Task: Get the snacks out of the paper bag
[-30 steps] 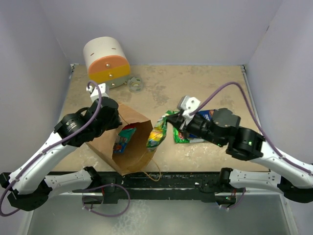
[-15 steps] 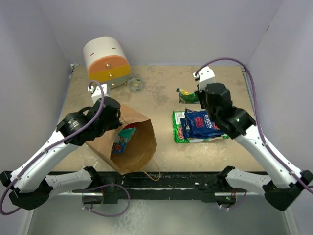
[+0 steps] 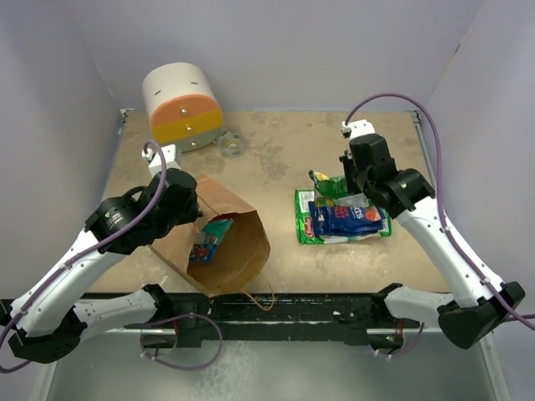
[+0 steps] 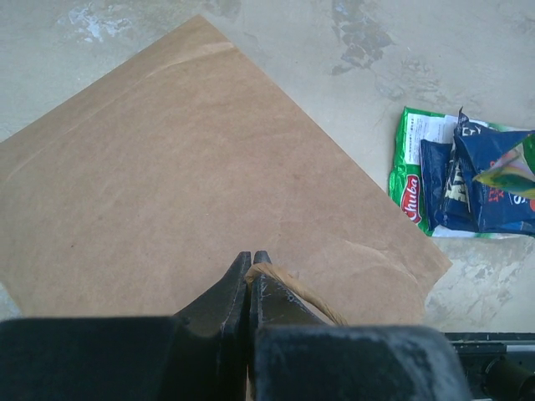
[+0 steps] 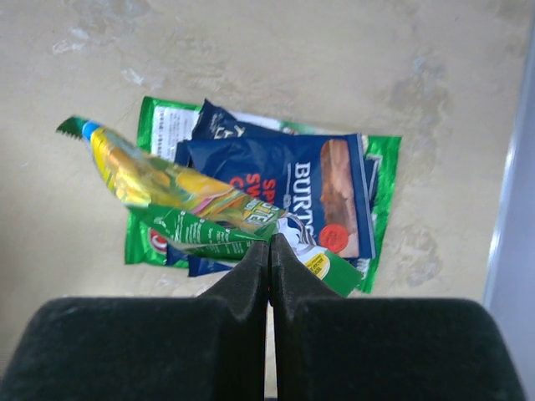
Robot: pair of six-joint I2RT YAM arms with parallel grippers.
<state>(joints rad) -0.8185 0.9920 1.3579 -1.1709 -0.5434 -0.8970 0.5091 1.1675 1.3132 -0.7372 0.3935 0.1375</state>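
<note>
The brown kraft paper bag is pinched by left gripper; green-yellow foil packet is clamped in right gripper; teal packet, possibly others, is left inside.

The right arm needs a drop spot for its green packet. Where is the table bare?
Bare: the strip between the paper bag and the packet pile, and the back middle beyond the pile. Crowded: back left, around the cylinder.

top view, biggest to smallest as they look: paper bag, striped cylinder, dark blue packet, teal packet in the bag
1. paper bag
2. white, orange and yellow cylinder
3. dark blue packet
4. teal packet, partly hidden in the bag
</note>
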